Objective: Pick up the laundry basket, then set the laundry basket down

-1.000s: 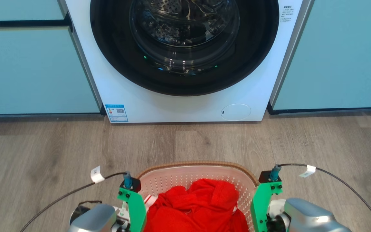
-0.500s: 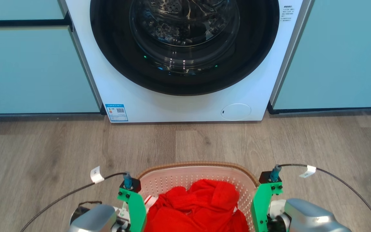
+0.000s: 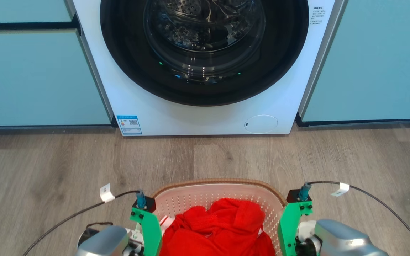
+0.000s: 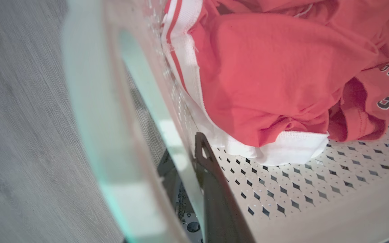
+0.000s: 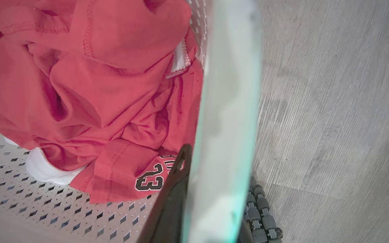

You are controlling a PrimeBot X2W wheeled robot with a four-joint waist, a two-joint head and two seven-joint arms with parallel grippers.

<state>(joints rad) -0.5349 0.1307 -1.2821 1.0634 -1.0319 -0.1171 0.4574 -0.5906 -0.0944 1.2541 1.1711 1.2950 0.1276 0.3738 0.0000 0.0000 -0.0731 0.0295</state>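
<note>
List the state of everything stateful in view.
laundry basket, upright, gripped at both sides; lifted or on the floor, can't tell.
red garment, crumpled inside the laundry basket.
washing machine door, shut.
left gripper, shut on the laundry basket wall, one finger inside, one outside.
right gripper, likewise on the opposite wall.
teal cabinet fronts, shut.

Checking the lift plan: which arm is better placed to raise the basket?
Neither alone; left and right match. The left gripper straddles the left wall of the laundry basket, the right gripper its right wall, one finger inside each. Lift with both.
</note>
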